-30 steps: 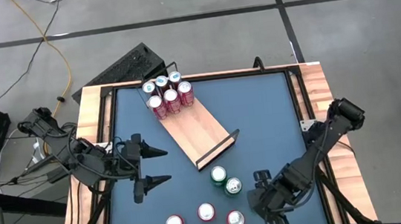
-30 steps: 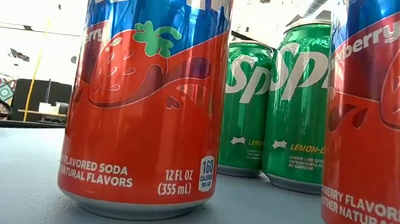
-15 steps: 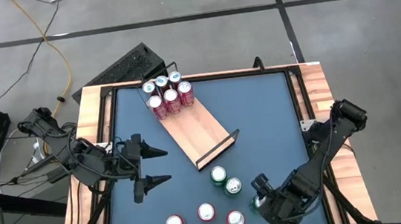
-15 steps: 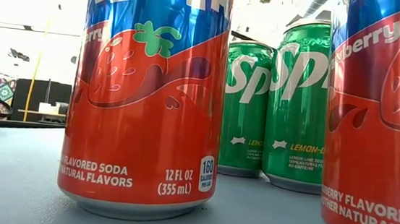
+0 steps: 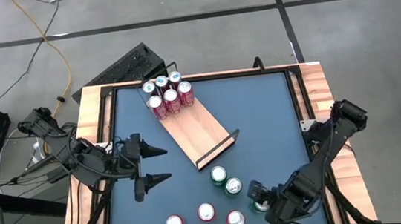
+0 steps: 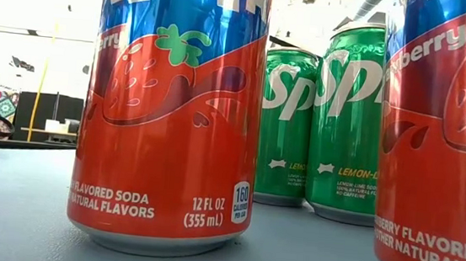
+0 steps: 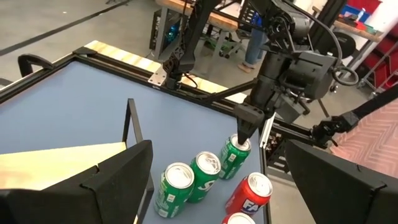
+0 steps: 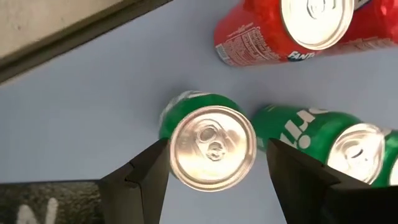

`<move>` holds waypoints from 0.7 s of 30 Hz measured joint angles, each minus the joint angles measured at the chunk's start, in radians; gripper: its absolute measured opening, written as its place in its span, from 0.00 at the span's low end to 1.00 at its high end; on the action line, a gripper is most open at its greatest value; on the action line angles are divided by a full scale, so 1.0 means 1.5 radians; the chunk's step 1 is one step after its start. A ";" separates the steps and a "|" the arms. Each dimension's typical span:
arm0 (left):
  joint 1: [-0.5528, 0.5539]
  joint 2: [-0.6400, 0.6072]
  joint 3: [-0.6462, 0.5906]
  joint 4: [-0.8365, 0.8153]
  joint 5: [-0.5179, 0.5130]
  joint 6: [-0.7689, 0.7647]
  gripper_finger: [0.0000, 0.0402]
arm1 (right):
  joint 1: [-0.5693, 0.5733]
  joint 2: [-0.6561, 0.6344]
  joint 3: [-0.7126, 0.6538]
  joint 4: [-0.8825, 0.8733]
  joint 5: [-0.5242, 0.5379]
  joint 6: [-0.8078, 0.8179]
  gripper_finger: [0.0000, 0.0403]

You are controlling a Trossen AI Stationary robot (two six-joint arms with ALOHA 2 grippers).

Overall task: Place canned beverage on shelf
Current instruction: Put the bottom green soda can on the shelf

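The shelf (image 5: 201,133) lies slantwise mid-table, with several cans (image 5: 167,93) standing on its far left end. Near the front edge stand three loose red cans (image 5: 206,212) and two green cans (image 5: 226,181). A third green can (image 8: 213,148) stands upright to their right. My right gripper (image 8: 217,144) points steeply down over it, open, one finger on each side of the can's top. In the left wrist view one of its fingers (image 7: 244,127) reaches the can's top (image 7: 236,147). My left gripper (image 5: 168,164) waits open at the table's left, raised, with nothing between its fingers. My right gripper comes at the third green can from above, its fingers (image 8: 149,177) close beside the rim of the can's top (image 8: 180,158). A narrow gap shows at the other finger. I cannot tell whether either finger touches the can, which stands upright on the table.
The two other green cans (image 8: 311,140) stand close beside the straddled one, and a red can (image 8: 292,31) is just beyond. A black rail (image 5: 218,149) closes the shelf's near end. Bare board lies between it and the stored cans. Wooden edging (image 5: 326,87) frames the table.
My right gripper has rolled about its own pointing line and shifted slightly toward the table's near edge. The third green can, hidden under it a second ago, now shows at its fingers. The cans and my left arm have kept still.
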 joint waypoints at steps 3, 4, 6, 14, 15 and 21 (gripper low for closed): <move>0.000 0.000 0.000 0.000 -0.001 -0.002 0.88 | -0.008 0.000 -0.003 0.004 -0.021 -0.042 0.62; 0.000 0.000 0.000 0.000 -0.001 -0.002 0.88 | -0.011 -0.001 -0.006 0.006 -0.025 -0.055 0.62; 0.000 0.000 0.000 0.000 -0.001 -0.003 0.88 | -0.015 -0.003 -0.013 0.006 -0.038 -0.072 0.62; 0.000 0.000 0.000 0.000 -0.002 -0.007 0.88 | -0.024 -0.003 -0.019 0.001 -0.058 -0.095 0.62; 0.000 0.000 0.000 0.000 -0.003 -0.007 0.88 | -0.025 -0.003 -0.019 0.002 -0.057 -0.093 0.62; 0.000 0.000 0.000 0.000 -0.003 -0.005 0.88 | -0.024 0.001 -0.004 -0.002 -0.029 -0.090 0.62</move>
